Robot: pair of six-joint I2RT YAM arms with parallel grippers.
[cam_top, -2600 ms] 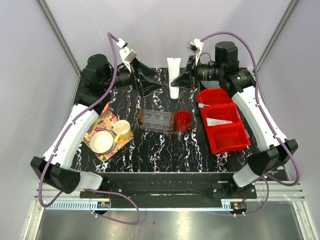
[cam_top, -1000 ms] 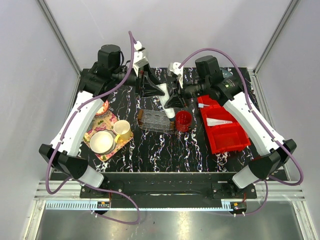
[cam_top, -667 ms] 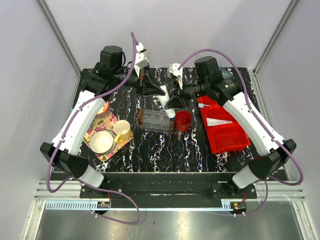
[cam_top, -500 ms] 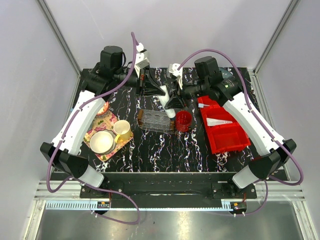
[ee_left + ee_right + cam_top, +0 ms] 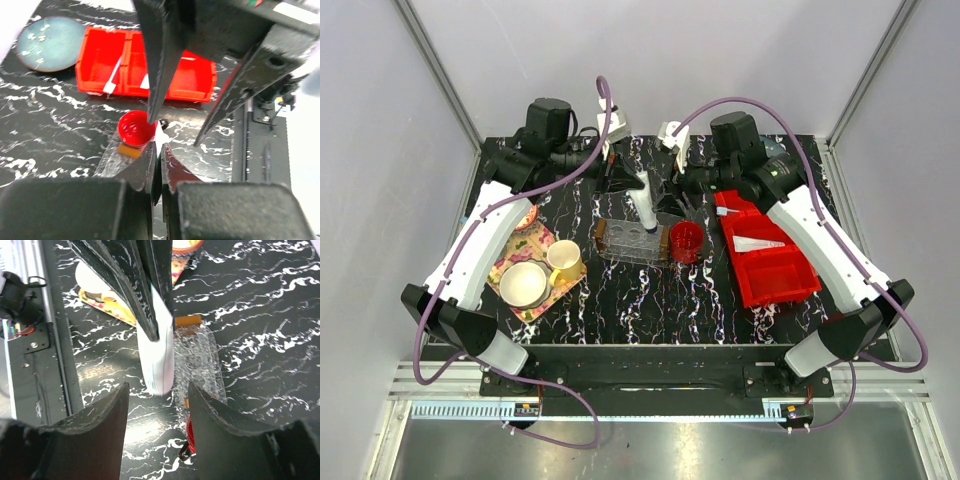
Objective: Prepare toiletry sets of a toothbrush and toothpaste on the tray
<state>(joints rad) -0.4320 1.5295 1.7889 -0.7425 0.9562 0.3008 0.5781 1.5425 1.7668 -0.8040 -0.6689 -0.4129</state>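
A white toothpaste tube [image 5: 646, 203] hangs tip-down over the far edge of the clear tray [image 5: 620, 250]. My left gripper [image 5: 632, 178] is shut on the tube's upper end. In the right wrist view the left gripper's black fingers [image 5: 145, 290] pinch the toothpaste [image 5: 159, 357] beside the tray [image 5: 202, 357]. My right gripper [image 5: 157, 407] is open just short of the tube, touching nothing. In the left wrist view the left gripper [image 5: 157, 150] is shut, with a sliver of white between the tips. The toothbrush lies in the red bin.
A red cup [image 5: 687, 241] stands against the tray's right end. The red bin [image 5: 767, 257] on the right holds two small pale items. At the left, a flowery tray [image 5: 515, 262] carries a yellow mug and a bowl. A teal disc [image 5: 50, 42] lies at the back.
My left gripper has shut on the toothpaste. My right gripper has opened, let go of it and drawn back slightly. The tube now hangs from the left gripper alone.
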